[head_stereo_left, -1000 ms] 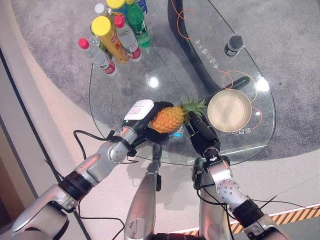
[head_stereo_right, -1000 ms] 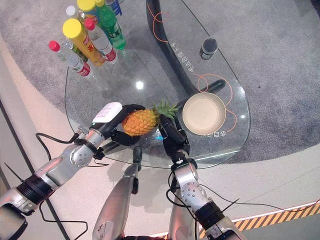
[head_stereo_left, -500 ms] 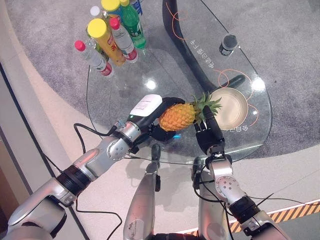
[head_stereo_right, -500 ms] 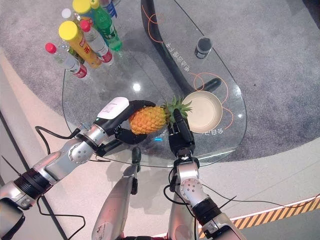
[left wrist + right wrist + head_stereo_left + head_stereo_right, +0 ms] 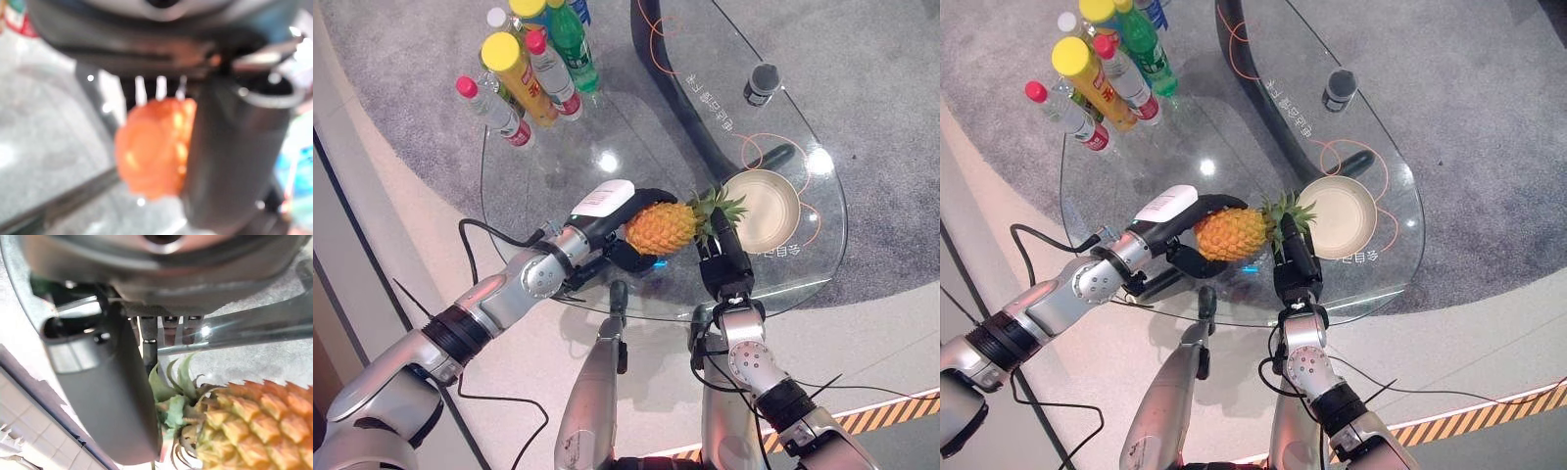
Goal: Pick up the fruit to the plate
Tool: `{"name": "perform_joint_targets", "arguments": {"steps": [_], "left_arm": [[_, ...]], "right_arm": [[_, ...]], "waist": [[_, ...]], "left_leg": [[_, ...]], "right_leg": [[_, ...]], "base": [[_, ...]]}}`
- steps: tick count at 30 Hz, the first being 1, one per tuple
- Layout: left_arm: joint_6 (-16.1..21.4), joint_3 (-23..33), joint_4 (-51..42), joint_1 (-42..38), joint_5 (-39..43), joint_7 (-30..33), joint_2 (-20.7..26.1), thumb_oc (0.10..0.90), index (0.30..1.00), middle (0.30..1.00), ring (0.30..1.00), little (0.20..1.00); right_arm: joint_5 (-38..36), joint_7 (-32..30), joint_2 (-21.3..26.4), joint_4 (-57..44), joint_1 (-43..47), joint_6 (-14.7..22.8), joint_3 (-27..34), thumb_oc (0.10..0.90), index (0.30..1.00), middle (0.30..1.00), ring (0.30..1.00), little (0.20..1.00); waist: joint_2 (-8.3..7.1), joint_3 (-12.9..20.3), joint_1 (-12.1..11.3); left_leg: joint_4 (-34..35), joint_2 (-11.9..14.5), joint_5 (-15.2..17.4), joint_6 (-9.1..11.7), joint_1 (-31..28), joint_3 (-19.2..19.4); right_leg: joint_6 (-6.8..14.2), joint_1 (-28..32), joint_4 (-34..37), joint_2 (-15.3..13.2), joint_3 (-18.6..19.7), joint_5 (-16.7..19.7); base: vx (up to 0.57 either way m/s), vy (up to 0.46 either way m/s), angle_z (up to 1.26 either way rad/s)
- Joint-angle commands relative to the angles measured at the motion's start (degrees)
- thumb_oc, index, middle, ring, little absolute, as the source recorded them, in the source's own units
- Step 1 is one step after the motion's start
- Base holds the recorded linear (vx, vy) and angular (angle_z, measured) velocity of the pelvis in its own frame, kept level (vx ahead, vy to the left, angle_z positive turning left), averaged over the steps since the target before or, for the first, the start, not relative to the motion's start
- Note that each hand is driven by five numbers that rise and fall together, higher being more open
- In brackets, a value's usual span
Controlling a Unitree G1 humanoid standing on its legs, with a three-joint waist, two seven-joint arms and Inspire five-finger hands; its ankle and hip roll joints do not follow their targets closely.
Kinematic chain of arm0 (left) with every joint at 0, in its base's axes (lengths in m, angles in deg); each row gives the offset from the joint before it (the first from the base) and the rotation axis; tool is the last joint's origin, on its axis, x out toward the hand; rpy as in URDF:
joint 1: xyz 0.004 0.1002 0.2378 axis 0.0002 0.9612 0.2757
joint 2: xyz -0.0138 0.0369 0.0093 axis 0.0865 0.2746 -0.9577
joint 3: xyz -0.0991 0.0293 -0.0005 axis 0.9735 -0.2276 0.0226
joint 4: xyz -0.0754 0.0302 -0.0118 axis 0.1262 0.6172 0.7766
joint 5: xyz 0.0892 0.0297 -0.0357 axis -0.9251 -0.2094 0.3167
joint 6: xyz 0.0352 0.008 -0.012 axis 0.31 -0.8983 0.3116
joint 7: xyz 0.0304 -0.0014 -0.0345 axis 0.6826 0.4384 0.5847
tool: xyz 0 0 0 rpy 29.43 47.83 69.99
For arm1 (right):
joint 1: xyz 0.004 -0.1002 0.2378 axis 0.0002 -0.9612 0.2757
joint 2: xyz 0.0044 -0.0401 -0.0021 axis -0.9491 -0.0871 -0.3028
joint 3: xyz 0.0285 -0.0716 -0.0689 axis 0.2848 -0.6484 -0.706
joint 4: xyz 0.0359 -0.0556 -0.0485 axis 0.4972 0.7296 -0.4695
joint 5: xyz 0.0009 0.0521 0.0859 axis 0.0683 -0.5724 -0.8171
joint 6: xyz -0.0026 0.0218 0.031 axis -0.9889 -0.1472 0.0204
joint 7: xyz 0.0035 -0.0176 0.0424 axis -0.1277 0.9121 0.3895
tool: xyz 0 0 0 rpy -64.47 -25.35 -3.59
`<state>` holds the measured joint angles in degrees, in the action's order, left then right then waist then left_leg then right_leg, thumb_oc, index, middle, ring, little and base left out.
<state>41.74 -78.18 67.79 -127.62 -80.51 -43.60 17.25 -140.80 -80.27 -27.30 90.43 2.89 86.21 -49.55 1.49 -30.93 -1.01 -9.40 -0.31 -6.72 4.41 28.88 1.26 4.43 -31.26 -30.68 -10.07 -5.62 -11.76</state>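
Note:
An orange pineapple [image 5: 661, 227] with a green crown lies sideways in my left hand [image 5: 605, 227], over the glass table [image 5: 568, 147]. The fingers and the black thumb curl round its body [image 5: 154, 147]. The crown points at a tan round plate [image 5: 761, 211] just to its right, which has nothing on it. My right hand [image 5: 724, 257] stands at the near side of the crown with straight fingers. In the right wrist view the leaves [image 5: 176, 401] lie close beside its thumb [image 5: 107, 396].
Several bottles [image 5: 524, 59] stand in a cluster at the table's far left. A small dark cup [image 5: 761, 83] sits at the far right. A black curved stand [image 5: 705, 127] runs under the glass. The table's near rim [image 5: 636, 315] lies just behind both wrists.
My left hand has carried the pineapple to the right, so its crown now reaches the plate's edge. My right hand has shifted right with it.

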Motion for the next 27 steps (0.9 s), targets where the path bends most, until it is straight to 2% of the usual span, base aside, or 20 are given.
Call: {"name": "perform_joint_targets", "arguments": {"steps": [1,14,27], "left_arm": [[12.6,-8.9,-16.3,-0.6,0.6,-10.8,-4.1,0.1,0.3,0.3,0.3,0.2],[10.8,-8.2,-15.9,-0.2,2.7,-14.1,-5.4,0.1,0.3,0.3,0.3,0.2],[9.9,-7.6,-14.7,0.3,2.7,-13.6,-6.2,0.1,0.3,0.3,0.3,0.2]], "right_arm": [[9.8,0.2,-0.2,-3.1,16.1,2.2,3.6,0.1,0.3,0.3,0.3,0.2],[13.1,-0.6,-0.8,-3.4,16.4,3.1,4.0,0.1,0.3,0.3,0.3,0.2],[13.3,-0.3,-0.9,-3.8,15.9,3.2,4.2,0.1,0.3,0.3,0.3,0.2]], "waist": [[-0.51,1.1,0.2],[-0.29,1.1,0.3],[-0.41,1.1,0.4]], "left_leg": [[-11.5,-4.1,10.1,-4.0,-0.6,2.3],[-10.8,-4.2,9.8,-4.0,-0.8,2.2],[-10.2,-4.1,9.4,-4.0,-1.1,2.2]], "right_leg": [[1.6,4.6,17.2,0.5,-0.8,16.2],[1.4,4.6,17.6,0.7,-0.7,16.3],[1.3,4.7,17.7,0.9,-1.0,16.4]], "base": [[0.0,0.0,0.0],[0.0,0.0,0.0],[0.0,0.0,0.0]]}}
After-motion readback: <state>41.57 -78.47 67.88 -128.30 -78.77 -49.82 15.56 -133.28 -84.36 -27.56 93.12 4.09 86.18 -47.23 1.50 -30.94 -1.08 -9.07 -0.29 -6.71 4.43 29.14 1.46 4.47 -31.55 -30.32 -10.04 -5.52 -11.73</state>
